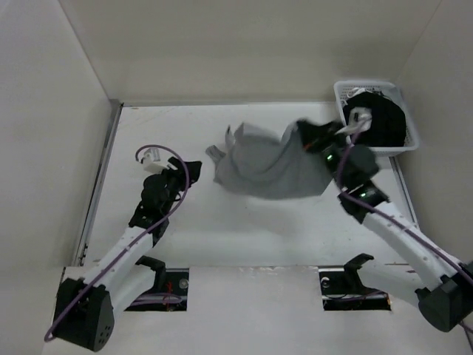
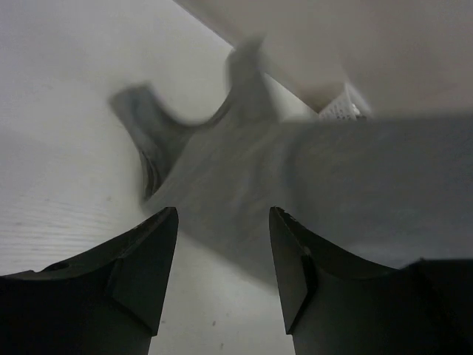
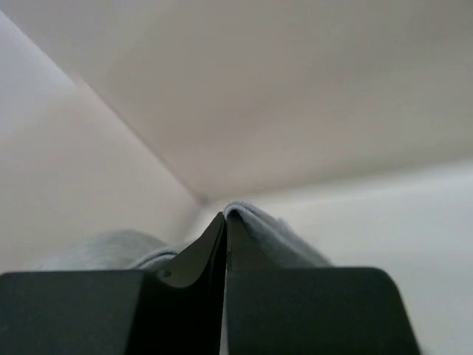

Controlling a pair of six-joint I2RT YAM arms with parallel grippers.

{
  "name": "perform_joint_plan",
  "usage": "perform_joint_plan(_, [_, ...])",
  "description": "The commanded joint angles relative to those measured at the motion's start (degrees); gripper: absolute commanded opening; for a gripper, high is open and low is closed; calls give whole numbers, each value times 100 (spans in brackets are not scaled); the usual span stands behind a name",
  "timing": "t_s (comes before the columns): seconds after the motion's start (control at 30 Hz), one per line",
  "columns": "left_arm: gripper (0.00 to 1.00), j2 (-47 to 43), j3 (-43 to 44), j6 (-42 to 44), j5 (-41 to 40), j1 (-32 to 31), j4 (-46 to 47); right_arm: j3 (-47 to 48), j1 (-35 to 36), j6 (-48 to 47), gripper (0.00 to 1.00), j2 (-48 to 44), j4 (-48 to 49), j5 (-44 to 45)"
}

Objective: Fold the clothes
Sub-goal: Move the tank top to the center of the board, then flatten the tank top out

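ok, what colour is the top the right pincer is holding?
The sleeveless top is plain light grey, no print; best seen in the top external view.

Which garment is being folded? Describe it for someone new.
On the white table, look left of the lattice basket at far right. The light grey sleeveless top is pinched by the right hand; the basket's clothes are black.

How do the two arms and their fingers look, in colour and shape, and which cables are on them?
Both the left arm and the right arm have white links with black joints and bases. A purple cable runs along each. The right arm shows small green lights. The fingers are black, broad and tapered.
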Motion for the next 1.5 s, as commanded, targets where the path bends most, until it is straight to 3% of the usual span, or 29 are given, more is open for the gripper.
perform_joint_plan(0.0, [51,-665,-353,-211,30,508,-840,-1915,568,335,3,21,522,-147])
perform_joint_plan(0.1, [51,-694,-459,-54,56,580,-1052,-2936,911,460,2,-101,312,-147])
perform_joint_plan(0.23, [48,-307,-354,70,-14,-25,-1157,-3484,1455,608,2,-655,-241,-226])
perform_joint_plan(0.53, [48,711,305,-9,-953,-1994,-1333,-3502,2774,1258,1,-270,-1454,327])
perform_joint_plan(0.67, [48,1126,525,8,-1069,-2189,-1272,-3362,3511,1522,0,107,-2086,3])
perform_joint_plan(0.87, [48,933,622,342,-1507,-2715,-1657,-2993,4497,1918,1,907,-2966,-87])
perform_joint_plan(1.0, [47,626,403,97,-2113,-3269,-2149,-2983,4551,2226,7,900,-3038,186])
perform_joint_plan(1.1, [47,493,437,-53,-2212,-3533,-2344,-2957,4560,2200,33,742,-3046,318])
perform_joint_plan(1.17, [46,685,699,34,-2194,-3735,-2283,-2983,4533,2139,40,409,-3081,537])
perform_joint_plan(1.37, [44,1765,1517,798,-2317,-4201,-1905,-3255,4068,2164,38,-1601,-3616,1100])
perform_joint_plan(1.47, [43,2267,1904,1027,-2325,-4342,-1966,-3466,3621,2349,24,-2569,-4108,1276])
